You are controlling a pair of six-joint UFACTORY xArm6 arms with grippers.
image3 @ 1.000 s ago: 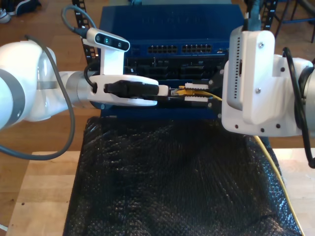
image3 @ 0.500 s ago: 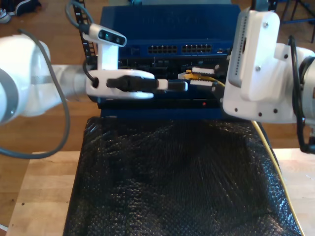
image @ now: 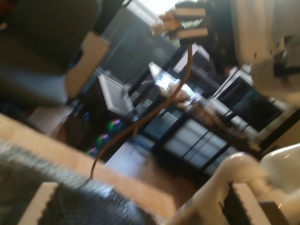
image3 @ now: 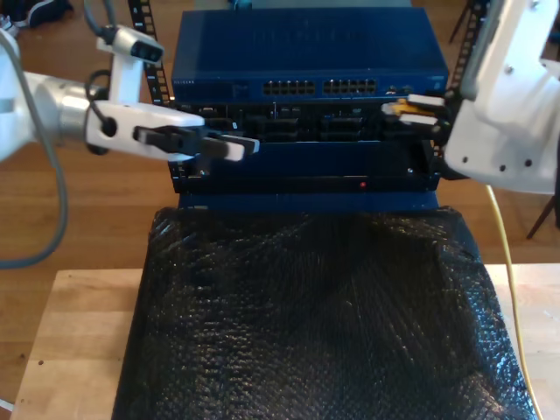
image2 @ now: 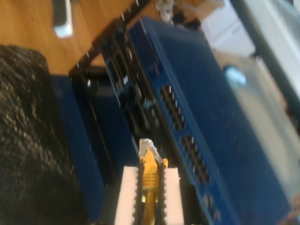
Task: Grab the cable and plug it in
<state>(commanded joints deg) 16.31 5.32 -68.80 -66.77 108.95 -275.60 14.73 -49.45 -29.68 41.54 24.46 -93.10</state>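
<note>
Second hand: my second hand (image3: 411,111) is clamped on the cable (image3: 399,108), its white ribbed pads (image2: 126,197) pressed on either side of the yellow boot.
Cable end: the clear plug (image2: 146,146) sticks out just past the pad tips, pointing at the blue network switch (image3: 297,39). It is close to the switch's front but not seated in any socket.
Cable run: behind my second hand the yellow line (image3: 505,262) drops under the wrist and trails away over the counter (image3: 79,350).
Port row: the sockets (image3: 324,87) lie ahead of the held plug, with darker rack units stacked beneath them.
First hand: my first hand (image3: 243,146) has its fingers (image: 40,204) spread apart and grips nothing. It is level with the front of the rack units, well apart from the plug.
Across the gap: along my first hand's line of sight, my second hand shows with the cable (image: 178,89) hanging down from it.
Below both hands: a black bubble-wrap sheet (image3: 297,324) covers the counter in front of the rack.
</note>
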